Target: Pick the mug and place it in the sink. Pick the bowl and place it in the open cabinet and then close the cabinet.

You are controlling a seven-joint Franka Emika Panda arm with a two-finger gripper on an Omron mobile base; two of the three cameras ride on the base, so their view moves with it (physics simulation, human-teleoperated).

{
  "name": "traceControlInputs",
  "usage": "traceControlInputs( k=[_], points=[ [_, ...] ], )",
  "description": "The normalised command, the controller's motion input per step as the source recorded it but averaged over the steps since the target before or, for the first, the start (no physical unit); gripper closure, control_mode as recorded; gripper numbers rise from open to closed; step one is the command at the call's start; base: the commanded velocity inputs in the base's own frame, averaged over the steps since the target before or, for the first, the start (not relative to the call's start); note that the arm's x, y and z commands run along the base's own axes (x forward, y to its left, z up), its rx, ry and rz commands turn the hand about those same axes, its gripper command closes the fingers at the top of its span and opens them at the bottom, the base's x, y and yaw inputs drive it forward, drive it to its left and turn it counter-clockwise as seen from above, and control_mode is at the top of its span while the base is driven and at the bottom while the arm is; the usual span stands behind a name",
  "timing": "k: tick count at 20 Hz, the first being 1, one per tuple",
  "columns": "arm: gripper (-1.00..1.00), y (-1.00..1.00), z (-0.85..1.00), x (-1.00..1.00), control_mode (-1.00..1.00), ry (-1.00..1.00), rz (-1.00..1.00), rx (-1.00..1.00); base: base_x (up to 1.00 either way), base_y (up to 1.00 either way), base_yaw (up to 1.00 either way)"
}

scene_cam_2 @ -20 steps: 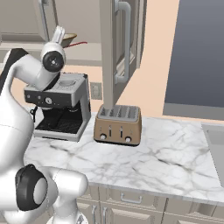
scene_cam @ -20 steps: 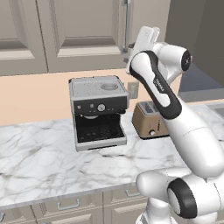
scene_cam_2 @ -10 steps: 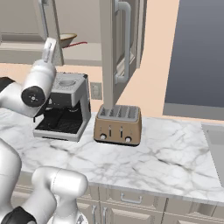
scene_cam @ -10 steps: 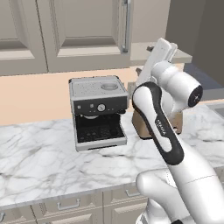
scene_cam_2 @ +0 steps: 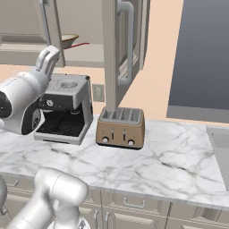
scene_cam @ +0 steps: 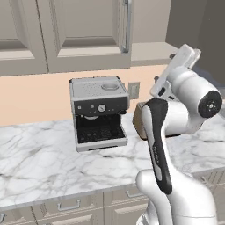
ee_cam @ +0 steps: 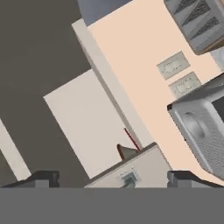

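On the marble counter (scene_cam_2: pixel 170 170) of a rendered kitchen, a silver-and-black espresso machine (scene_cam: pixel 99 112) stands at the left against the peach wall, with a wall outlet (scene_cam_2: pixel 97 92) just to its right. Above the machine, the tan bowl (scene_cam_2: pixel 68 41) sits far back on the beige shelf of the open taupe cabinet (scene_cam_2: pixel 80 53), a thin red stick showing beside its rim. The white arm reaches up in front of that shelf, and its gripper (ee_cam: pixel 113 177) is raised near the shelf edge with the two dark fingertips (ee_cam: pixel 43 178) spread wide apart and nothing between them; in the hand view the bowl appears as a small brown wedge beyond the open door's edge. To the right of the machine, the cabinet door (scene_cam_2: pixel 112 49) stands swung out toward the room, its long silver bar handle (scene_cam_2: pixel 127 42) upright. Directly below the door, a bronze four-slot toaster (scene_cam_2: pixel 120 128) rests on the counter. At the far right, the corner of the grey sink (scene_cam_2: pixel 220 147) is set into the marble.
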Motion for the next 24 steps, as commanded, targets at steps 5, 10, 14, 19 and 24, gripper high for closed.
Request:
traceControlInputs(
  k=[5,10,14,19,24],
  points=[
    [-1.0,-0.22,0.81,-1.0,-1.0,0.44,-0.15,0.16,0.0,0.0,0.0],
    [-1.0,-0.16,0.05,-1.0,-1.0,0.47,-0.16,0.21,0.0,0.0,0.0],
    [-1.0,-0.17,-0.69,-1.0,-1.0,0.18,-0.1,0.04,0.0,0.0,0.0],
    [-1.0,0.0,-0.6,-1.0,-1.0,-0.05,0.0,0.0,0.0,0.0,0.0],
    [-1.0,-0.17,-0.25,-0.55,-1.0,-0.02,0.0,0.0,0.0,0.0,0.0]
  ],
)
